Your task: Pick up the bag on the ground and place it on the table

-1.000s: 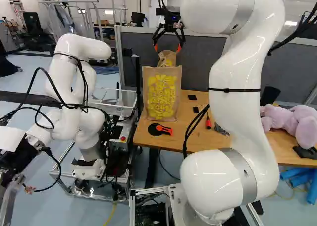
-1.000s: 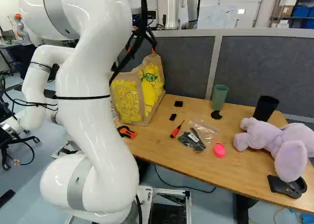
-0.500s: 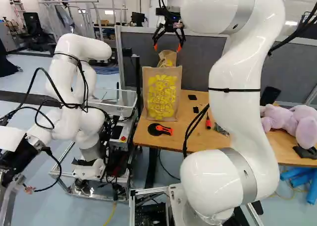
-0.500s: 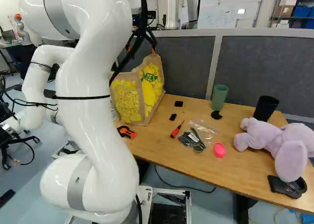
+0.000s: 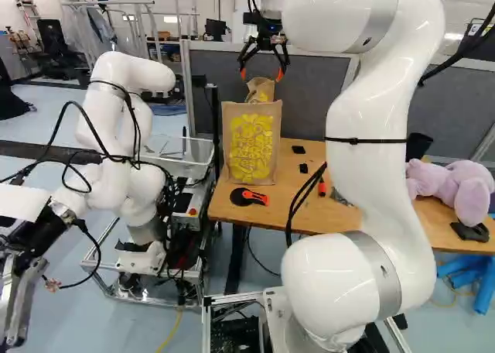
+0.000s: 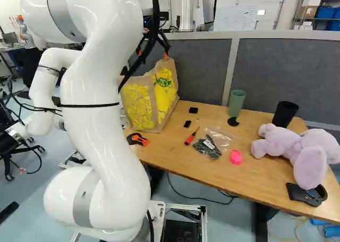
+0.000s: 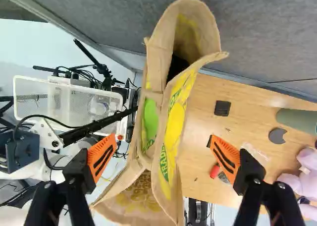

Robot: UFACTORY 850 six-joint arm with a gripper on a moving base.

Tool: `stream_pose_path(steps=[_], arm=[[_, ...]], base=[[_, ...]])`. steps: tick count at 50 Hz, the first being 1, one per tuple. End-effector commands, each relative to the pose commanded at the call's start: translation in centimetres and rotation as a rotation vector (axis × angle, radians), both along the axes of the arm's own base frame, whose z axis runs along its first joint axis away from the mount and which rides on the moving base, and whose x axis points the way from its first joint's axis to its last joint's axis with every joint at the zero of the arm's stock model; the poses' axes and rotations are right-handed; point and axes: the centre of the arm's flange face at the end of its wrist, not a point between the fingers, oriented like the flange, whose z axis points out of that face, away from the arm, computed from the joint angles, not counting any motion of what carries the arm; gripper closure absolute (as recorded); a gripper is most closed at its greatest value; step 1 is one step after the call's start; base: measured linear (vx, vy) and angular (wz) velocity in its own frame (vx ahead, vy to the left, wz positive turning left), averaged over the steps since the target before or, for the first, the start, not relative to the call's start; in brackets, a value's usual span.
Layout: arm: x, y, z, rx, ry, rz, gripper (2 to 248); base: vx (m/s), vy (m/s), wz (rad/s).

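One tan-and-yellow bag (image 6: 139, 106), upright on the table (image 6: 212, 167), mouth open, inside partly shadowed; gripper (image 5: 261, 74) above it, fingers wide apart; one green cup (image 6: 236, 103), one black cup (image 6: 285, 114), contents not visible.

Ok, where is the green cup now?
The green cup stands on the table, right of the middle in the right base view, beside a flat black piece and left of the black cup.

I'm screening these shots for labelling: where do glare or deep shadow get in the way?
Left base view: glossy highlights on the white arm; right base view: more on the arm, plus a small bright spot on the whiteboard; wrist view: a black patch inside the bag, shadow or object, cannot tell.
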Motion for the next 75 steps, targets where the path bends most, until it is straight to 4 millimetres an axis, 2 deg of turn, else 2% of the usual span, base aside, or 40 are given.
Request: stream_pose_path(steps=[50, 75], arm=[[0.00, 0.00, 0.00, 0.000, 0.000, 0.000, 3], [0.00, 0.00, 0.00, 0.000, 0.000, 0.000, 3]], base=[[-0.137, -0.003, 0.005], [-0.166, -0.041, 0.013]])
